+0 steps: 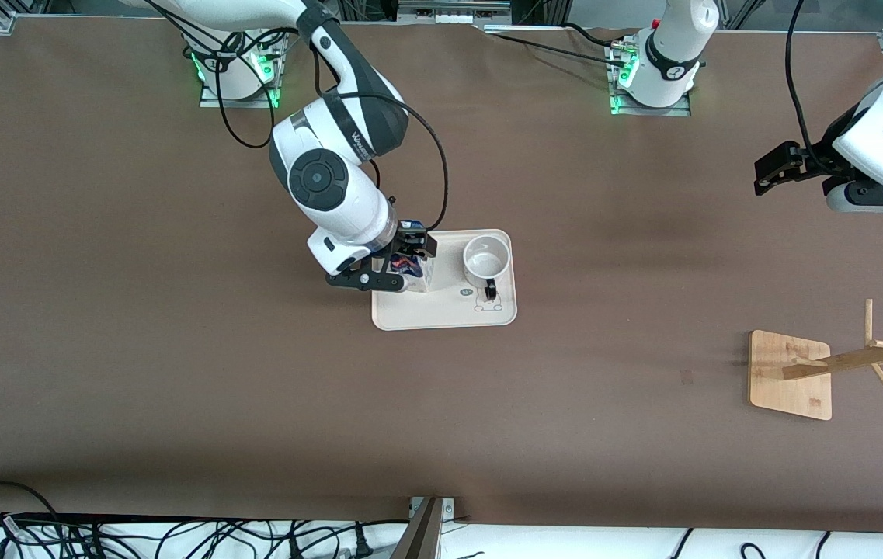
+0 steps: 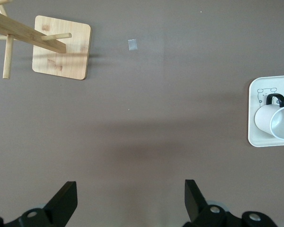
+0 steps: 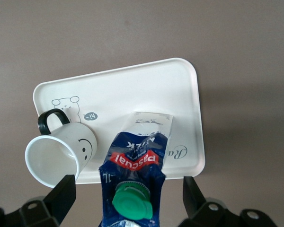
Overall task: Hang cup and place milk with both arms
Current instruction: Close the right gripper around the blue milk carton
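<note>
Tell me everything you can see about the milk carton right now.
The milk carton is a small gable-top pack, dark blue and white with red print and a round green screw cap; it looks like coated card. It stands upright on the white tray, beside the cup, toward the right arm's end. The right gripper is directly over it with fingers spread wide on either side, not visibly touching it.

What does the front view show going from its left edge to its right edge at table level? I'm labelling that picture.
right gripper over the milk → cup on the tray → wooden rack; left gripper waits above.
</note>
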Robot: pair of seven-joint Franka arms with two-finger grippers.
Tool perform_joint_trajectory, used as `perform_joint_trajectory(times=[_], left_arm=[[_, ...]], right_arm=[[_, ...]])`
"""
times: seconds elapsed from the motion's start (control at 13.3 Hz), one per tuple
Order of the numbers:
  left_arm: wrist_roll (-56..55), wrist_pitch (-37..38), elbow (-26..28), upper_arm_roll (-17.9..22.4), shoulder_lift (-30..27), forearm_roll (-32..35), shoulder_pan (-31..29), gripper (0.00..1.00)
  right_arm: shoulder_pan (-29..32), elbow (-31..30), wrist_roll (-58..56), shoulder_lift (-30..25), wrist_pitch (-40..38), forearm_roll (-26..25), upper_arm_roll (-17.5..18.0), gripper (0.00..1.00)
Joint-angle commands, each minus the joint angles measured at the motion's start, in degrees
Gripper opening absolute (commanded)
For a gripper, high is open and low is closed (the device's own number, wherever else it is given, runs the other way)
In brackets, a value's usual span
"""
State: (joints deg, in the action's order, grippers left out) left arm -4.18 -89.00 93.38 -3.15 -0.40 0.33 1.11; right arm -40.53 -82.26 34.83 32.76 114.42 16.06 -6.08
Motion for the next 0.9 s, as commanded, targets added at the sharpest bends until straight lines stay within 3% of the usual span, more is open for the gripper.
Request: perform_joint_trajectory(times=[0.0,0.82], left_arm=[[0.22,1.02,-0.74,-0.1,-0.39,-0.24,-0.06,1.0],[0.22,1.02,-0.74,-0.1,-0.39,-0.24,0.03,1.0]], right_arm=[[-0.6,0.43,-2.57,0.11,-0.77,1.08,-0.77,1.0],[-0.69,0.34,-3.98,1.08,-4.99,1.17,0.37,1.0]])
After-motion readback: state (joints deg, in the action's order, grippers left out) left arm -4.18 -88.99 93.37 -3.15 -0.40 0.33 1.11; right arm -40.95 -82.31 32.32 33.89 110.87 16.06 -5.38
